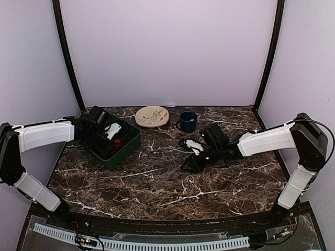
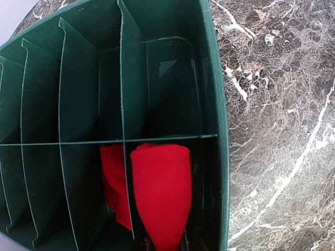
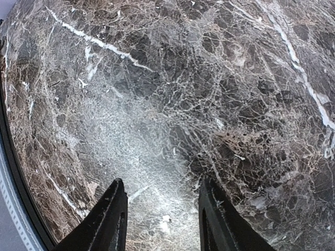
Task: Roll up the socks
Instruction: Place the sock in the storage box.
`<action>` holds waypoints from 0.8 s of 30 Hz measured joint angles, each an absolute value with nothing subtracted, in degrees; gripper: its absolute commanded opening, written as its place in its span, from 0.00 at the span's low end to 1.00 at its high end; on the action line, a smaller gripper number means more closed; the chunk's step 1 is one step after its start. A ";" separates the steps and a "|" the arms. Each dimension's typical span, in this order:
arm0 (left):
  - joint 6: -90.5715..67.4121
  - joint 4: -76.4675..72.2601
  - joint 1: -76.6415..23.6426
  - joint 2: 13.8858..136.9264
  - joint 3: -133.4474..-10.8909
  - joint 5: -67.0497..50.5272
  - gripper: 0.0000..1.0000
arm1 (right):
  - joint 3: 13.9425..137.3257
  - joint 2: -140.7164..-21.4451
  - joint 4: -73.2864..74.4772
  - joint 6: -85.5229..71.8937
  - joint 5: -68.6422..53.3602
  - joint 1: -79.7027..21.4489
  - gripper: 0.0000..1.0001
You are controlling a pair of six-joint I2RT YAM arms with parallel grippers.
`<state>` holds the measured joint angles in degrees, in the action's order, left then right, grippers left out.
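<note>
Socks are lying as a red roll inside a green divided box, in the corner compartment against the outer wall. A second red fold is showing in the next compartment, across a thin divider. The left pincer is reaching down into the box and is gripping the near end of the roll with its jaws nearly closed; the fabric is hiding most of the fingers. The box is standing on the left side of the dark marble surface. The right pincer is hovering low over a bare part of the surface, its jaws standing about half open and holding nothing. A plate and a blue mug are sitting near each other at the far edge.
</note>
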<state>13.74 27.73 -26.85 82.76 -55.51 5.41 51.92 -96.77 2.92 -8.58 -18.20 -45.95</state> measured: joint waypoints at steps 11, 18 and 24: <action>15.35 24.71 -26.70 85.76 -54.26 5.32 0.01 | 53.10 -97.80 3.09 -8.14 -18.48 -45.67 0.44; 15.20 24.03 -24.08 87.31 -53.93 2.50 0.01 | 54.02 -98.96 3.62 -7.79 -19.03 -45.45 0.44; 14.74 24.08 -21.96 89.82 -53.95 -1.45 0.02 | 54.96 -99.94 3.90 -7.60 -19.53 -45.19 0.44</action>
